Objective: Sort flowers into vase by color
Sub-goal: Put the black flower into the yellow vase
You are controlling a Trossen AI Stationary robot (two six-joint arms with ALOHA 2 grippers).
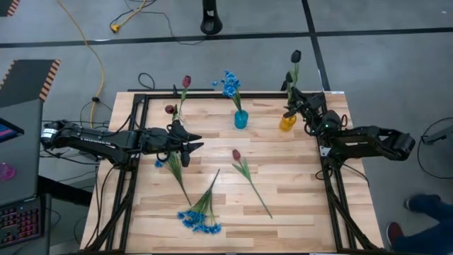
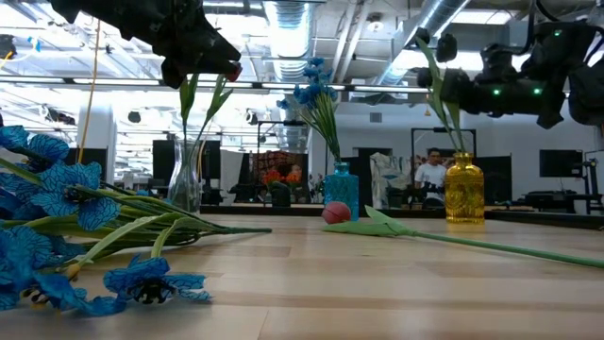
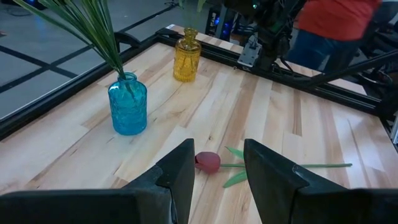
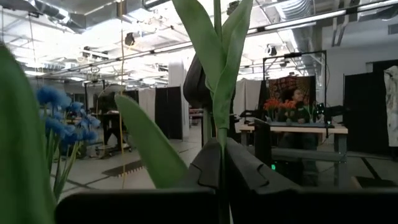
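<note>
Blue blossoms are already standing in the blue vase, and over at the yellow vase the right claw is pinching the green stem of a near-black tulip, bud up, stem reaching down toward the vase — from here I can't tell if it is in the neck yet. Dark red tulips are poking up by the clear vase at the back left. Left claw is hovering mid-tabletop, fingers half spread, gripping nothing. Waiting on the tabletop: one red tulip near the middle and a blue bunch close to the front edge. I'd judge it about halfway done. Plenty of bare wood in the centre — tighter at the back, where vases crowd the black frame rail.
</note>
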